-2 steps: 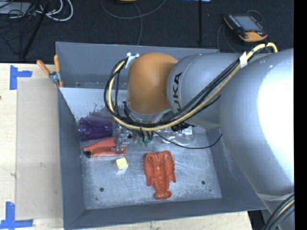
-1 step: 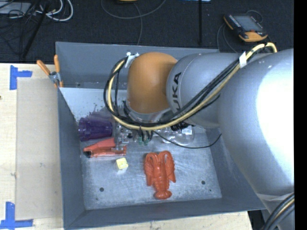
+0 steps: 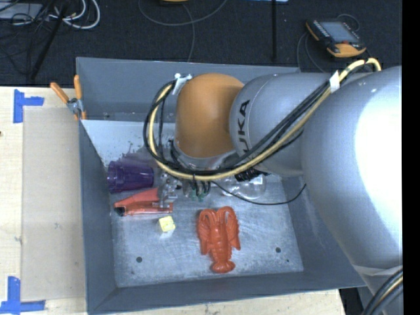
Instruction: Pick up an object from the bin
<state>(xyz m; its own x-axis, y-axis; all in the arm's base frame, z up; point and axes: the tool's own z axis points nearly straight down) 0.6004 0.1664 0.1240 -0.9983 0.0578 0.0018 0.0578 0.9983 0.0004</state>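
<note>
At left of bin (image 3: pixel 95 241), hand (image 3: pixel 168 199) over red piece (image 3: pixel 138 205); purple cup (image 3: pixel 129 174), yellow die (image 3: pixel 167 224) beside; grip unclear.

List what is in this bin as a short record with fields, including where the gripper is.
gripper: gripper low in the bin's left half, at the right end of the orange-red flat piece
nearest thing: orange-red flat piece, lying on the floor
behind it: purple cup, on its side
just in front: yellow cube
front middle: red lobster toy
container: grey bin
</note>
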